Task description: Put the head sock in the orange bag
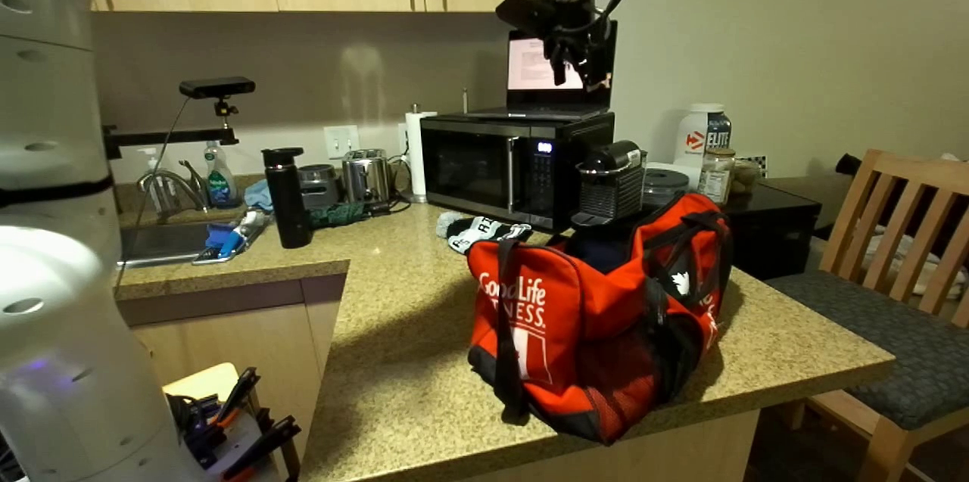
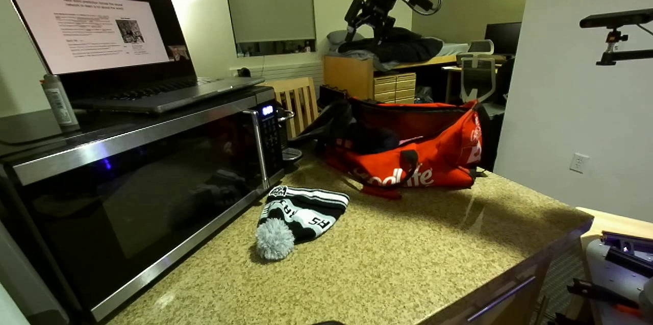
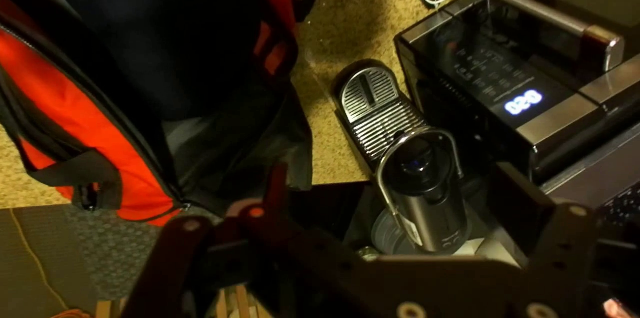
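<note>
Orange bag [image 1: 606, 308]: "GoodLife", "NESS." below; white leaf emblem [image 1: 680, 283]
Tub [image 1: 700, 135]: "ELITE"
Laptop screen [image 2: 97, 34]: "word prediction forces the neural network", rest blurred
Beanie [image 2: 302, 215]: black letters, word unclear
Microwave display [image 3: 523, 102]: lit digits, unclear

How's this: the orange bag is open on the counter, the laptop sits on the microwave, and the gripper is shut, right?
Not quite: the gripper is open, spread wide in the wrist view. The rest is right: the orange bag is open on the counter, and the laptop sits on the microwave.
</note>
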You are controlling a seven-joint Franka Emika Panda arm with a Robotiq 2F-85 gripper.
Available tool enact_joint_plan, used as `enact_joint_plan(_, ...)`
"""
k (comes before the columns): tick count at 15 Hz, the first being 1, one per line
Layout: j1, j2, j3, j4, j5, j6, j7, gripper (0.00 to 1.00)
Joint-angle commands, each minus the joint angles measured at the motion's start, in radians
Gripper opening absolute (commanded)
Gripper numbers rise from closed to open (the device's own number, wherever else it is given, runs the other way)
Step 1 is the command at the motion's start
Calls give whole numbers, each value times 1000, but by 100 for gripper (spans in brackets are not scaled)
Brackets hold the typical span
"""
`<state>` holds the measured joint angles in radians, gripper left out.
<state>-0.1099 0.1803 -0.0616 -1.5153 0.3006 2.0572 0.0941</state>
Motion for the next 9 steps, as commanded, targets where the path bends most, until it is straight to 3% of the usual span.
enact_joint_plan(1, -6, -8, 16, -33, 48, -40, -126, 100)
enact_joint_plan(9, 15, 4, 49, -58, 32, -82, -270, 100)
